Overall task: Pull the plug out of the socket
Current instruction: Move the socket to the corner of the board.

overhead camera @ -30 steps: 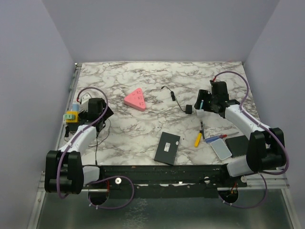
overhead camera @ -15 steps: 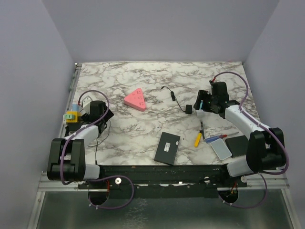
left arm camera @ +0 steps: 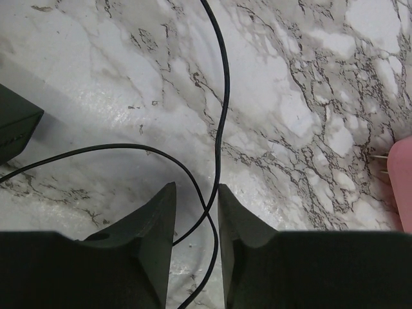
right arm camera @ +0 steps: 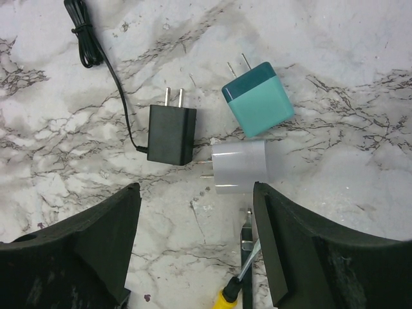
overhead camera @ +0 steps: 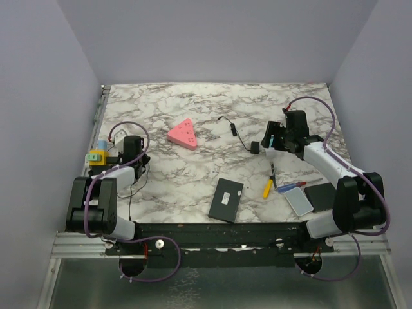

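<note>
At my left gripper (left arm camera: 196,190), barely parted, a black cable (left arm camera: 225,84) threads the gap, ends cut off. My right gripper (right arm camera: 196,190) gapes empty; the black plug (right arm camera: 170,133) lies lengthwise, prongs away.

Top cam sits high, above and behind the arm bases, facing fwd and down. From it I get the whole counter (overhead camera: 212,103) and both arms, all small. L wrist cam is v. close to the marble, looking down past the left gripper (left arm camera: 196,193) at a black cable (left arm camera: 221,96). The pink block (left arm camera: 404,187) clips its right edge and shows whole in the top view (overhead camera: 182,134). R wrist cam rides higher, looking down past the right gripper (right arm camera: 195,193) at the black adapter (right arm camera: 171,133), which the top cam also sees mid-counter (overhead camera: 255,147).
</note>
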Controlling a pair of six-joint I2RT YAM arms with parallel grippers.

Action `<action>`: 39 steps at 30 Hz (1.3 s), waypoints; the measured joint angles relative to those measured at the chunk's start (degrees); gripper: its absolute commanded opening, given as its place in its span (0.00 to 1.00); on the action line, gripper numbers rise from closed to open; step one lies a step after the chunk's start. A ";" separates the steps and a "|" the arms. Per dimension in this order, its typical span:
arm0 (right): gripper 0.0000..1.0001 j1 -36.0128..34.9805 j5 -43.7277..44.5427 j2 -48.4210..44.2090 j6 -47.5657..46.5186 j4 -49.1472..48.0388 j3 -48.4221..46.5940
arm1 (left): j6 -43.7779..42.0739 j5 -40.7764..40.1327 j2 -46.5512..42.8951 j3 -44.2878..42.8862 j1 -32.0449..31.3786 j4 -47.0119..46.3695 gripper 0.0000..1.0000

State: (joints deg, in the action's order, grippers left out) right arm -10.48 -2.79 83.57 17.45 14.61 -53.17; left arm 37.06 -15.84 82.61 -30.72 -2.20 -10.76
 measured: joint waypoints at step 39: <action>0.75 0.00 -1.18 0.35 -0.39 -0.02 0.02 | 7.91 3.28 -4.76 3.65 -27.87 -0.74 0.00</action>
State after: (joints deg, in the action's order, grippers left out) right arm -10.48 -3.97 83.92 17.06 14.59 -53.15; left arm 44.97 -12.56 77.84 -27.07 -30.06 -11.51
